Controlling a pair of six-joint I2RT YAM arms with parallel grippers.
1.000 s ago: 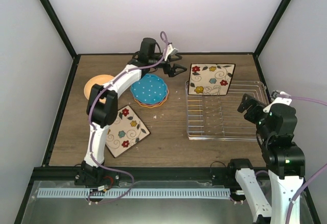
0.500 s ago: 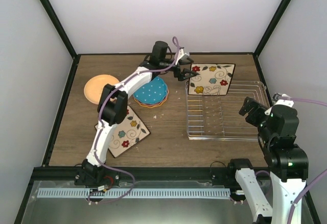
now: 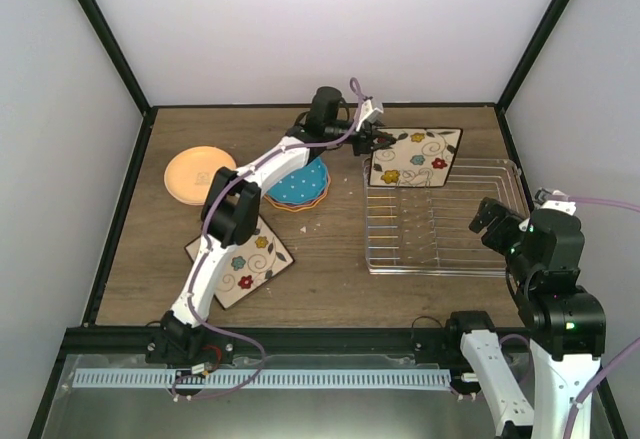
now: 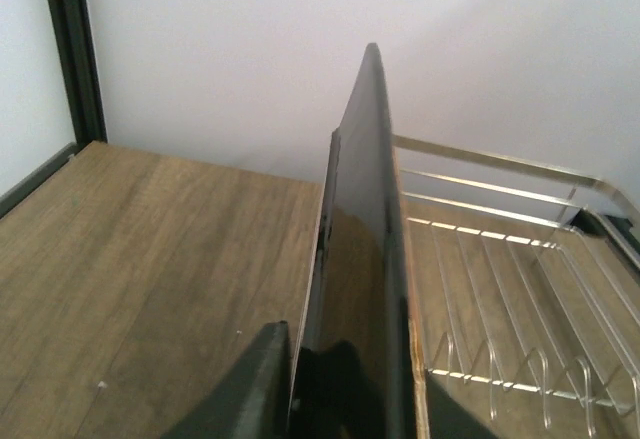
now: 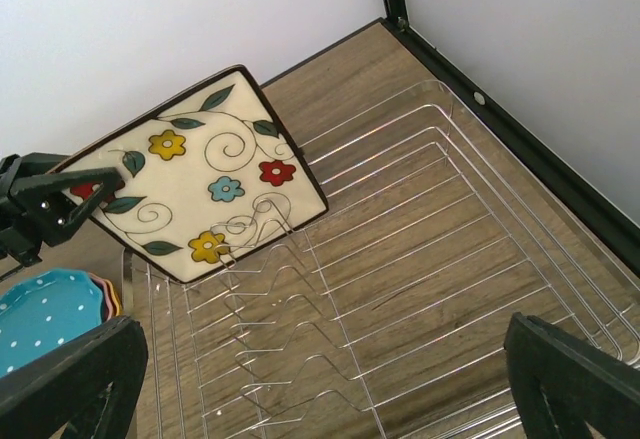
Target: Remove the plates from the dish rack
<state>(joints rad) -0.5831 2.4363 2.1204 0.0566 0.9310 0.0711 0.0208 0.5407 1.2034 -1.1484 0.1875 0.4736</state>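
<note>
One square cream flower-patterned plate (image 3: 418, 156) stands tilted on edge at the back of the silver wire dish rack (image 3: 505, 171). My left gripper (image 3: 378, 142) is shut on that plate's left edge. In the left wrist view the plate (image 4: 365, 259) runs edge-on between my fingers, with the left gripper (image 4: 345, 379) clamped on it. The right wrist view shows the plate (image 5: 195, 179) leaning on the rack's tines (image 5: 420, 269). My right gripper (image 3: 490, 221) hovers open over the rack's near right corner, holding nothing.
A stack of round plates topped by a teal dotted one (image 3: 300, 184) lies left of the rack. An orange plate (image 3: 198, 174) sits farther left. A second square flower plate (image 3: 240, 256) lies flat near the left arm. Black frame posts line the table edges.
My left gripper moved right from above the teal stack to the standing square plate and closed on its edge. The right arm shifted slightly.
</note>
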